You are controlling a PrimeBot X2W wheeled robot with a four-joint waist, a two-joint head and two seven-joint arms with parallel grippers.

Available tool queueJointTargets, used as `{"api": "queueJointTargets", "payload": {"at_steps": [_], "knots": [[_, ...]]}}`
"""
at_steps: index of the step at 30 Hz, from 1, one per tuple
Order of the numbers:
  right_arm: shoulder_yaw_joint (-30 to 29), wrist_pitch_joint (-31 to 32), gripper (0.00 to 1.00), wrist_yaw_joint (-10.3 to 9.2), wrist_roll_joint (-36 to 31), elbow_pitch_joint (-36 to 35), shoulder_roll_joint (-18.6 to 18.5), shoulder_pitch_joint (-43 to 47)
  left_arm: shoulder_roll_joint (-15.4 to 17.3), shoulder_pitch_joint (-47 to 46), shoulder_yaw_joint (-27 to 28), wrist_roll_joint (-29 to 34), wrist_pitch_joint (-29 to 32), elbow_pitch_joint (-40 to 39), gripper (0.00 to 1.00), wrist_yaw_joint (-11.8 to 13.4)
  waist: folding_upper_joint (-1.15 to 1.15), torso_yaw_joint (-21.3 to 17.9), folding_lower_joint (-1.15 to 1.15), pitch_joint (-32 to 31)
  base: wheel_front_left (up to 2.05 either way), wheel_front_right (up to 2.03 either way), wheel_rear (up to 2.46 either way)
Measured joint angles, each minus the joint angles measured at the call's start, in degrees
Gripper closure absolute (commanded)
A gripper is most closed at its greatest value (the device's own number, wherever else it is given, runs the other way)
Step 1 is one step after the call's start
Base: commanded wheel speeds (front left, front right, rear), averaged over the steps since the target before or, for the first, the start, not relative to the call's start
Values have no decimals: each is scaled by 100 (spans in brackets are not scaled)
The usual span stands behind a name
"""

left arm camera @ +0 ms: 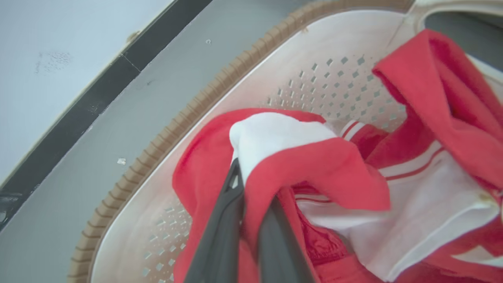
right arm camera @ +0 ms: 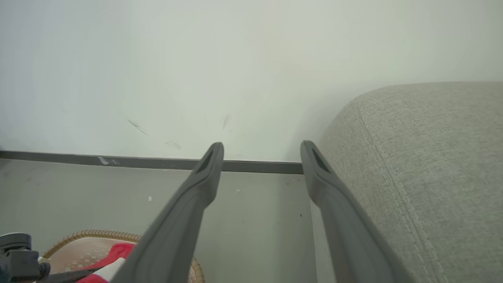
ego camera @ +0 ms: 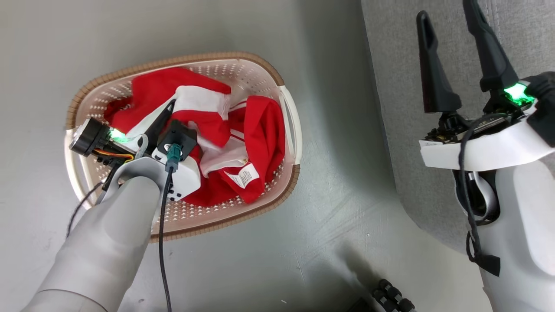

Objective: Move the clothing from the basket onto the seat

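Observation:
The cream basket (ego camera: 284, 93) with its brown rim stands on the floor at the left and holds the red and white clothing (ego camera: 260, 130). My left gripper (ego camera: 167, 112) reaches down into it. In the left wrist view the left gripper (left arm camera: 253, 184) is shut on a red and white fold of the clothing (left arm camera: 298, 157), and one finger is partly under the cloth, near the basket wall (left arm camera: 338, 74). My right gripper (ego camera: 446, 15) hangs open and empty over the edge of the grey seat (ego camera: 399, 86). The right gripper (right arm camera: 262, 147) has the seat (right arm camera: 432, 157) on its right and the basket (right arm camera: 98, 235) low on its left.
Grey floor (ego camera: 338, 216) separates the basket from the seat. A pale wall with a dark baseboard (right arm camera: 118, 161) runs behind both. A black ribbed part (ego camera: 390, 297) sits at the bottom edge. A black cable (ego camera: 162, 242) hangs along my left forearm.

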Motion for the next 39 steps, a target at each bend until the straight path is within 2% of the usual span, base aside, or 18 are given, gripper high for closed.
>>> {"api": "queueJointTargets", "payload": {"at_steps": [9,21,30,34,39], "knots": [[55,0,0,0,-297,350,-9,20,-29,291,185,-394,-87,-753,100,-255,0,200,0,-436,0,0,0],[222,0,0,0,-522,704,-102,186,274,471,506,-756,-109,-1590,100,-510,0,475,0,-1120,0,0,0],[698,0,0,1,-552,938,-376,273,397,558,698,-1139,-124,-2148,100,-915,0,646,0,-1614,0,0,0],[1018,0,0,1,-550,1056,-622,269,592,559,748,-1244,-124,-2413,100,-1151,0,749,-1,-1939,0,0,0],[1296,0,0,1,-427,1203,-770,272,632,573,736,-1439,-89,-2613,100,-1439,0,845,0,-2274,0,0,0]]}}
